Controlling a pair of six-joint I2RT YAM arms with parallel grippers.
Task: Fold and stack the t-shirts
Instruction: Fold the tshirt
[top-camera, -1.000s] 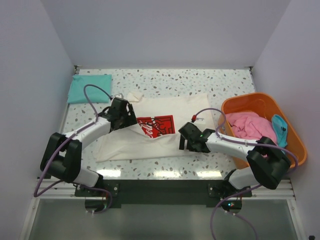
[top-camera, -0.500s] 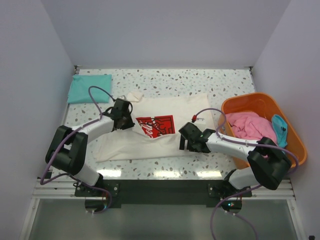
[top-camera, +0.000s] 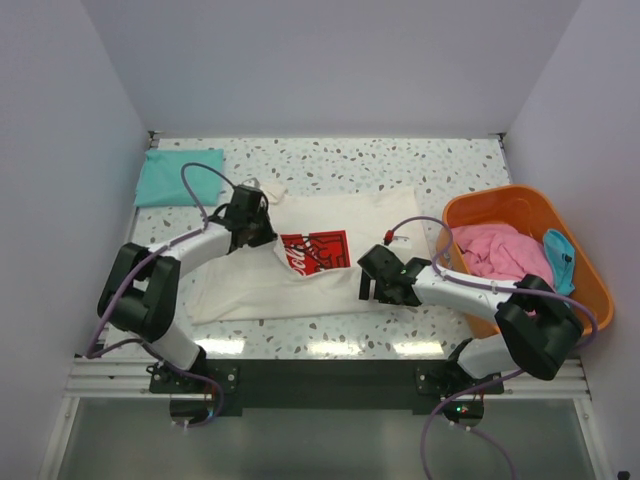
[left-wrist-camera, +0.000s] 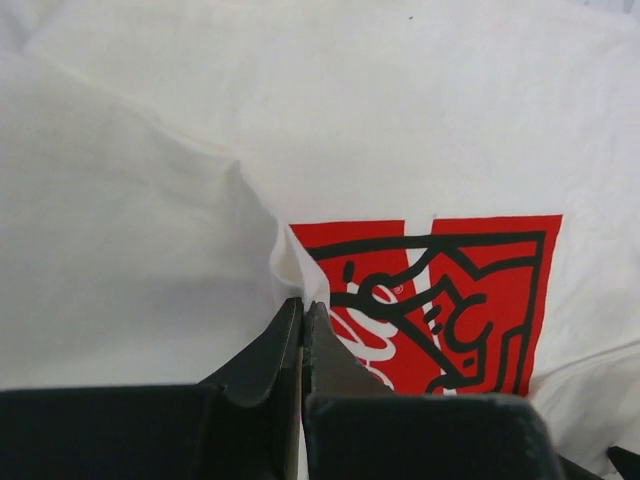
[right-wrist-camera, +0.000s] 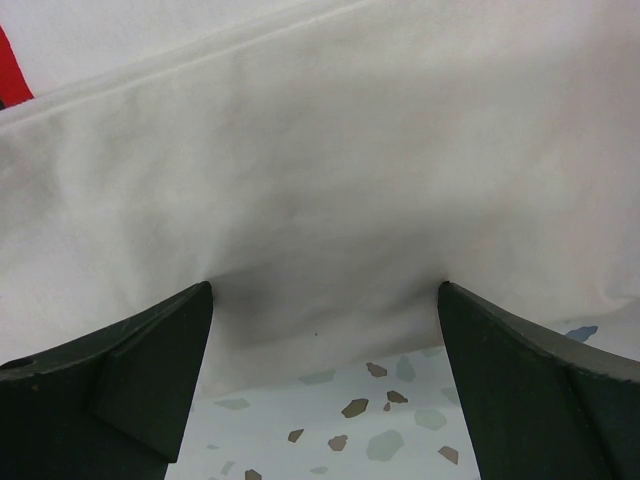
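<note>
The large cream t-shirt lies spread across the table middle, its red square print facing up. My left gripper sits at the print's left edge, shut on a pinched ridge of the cream t-shirt; in the left wrist view the left gripper has its jaws together with cloth between them beside the print. My right gripper rests at the shirt's near hem, open. In the right wrist view that gripper straddles the cream hem without closing on it.
A folded teal t-shirt lies at the back left corner. The orange basket stands at the right, holding a pink t-shirt and a blue one. A small cream sleeve end pokes out behind the left gripper.
My left gripper has shut on the cream cloth and shifted slightly right and away, drawing a ridge toward the print. The right arm has not moved.
</note>
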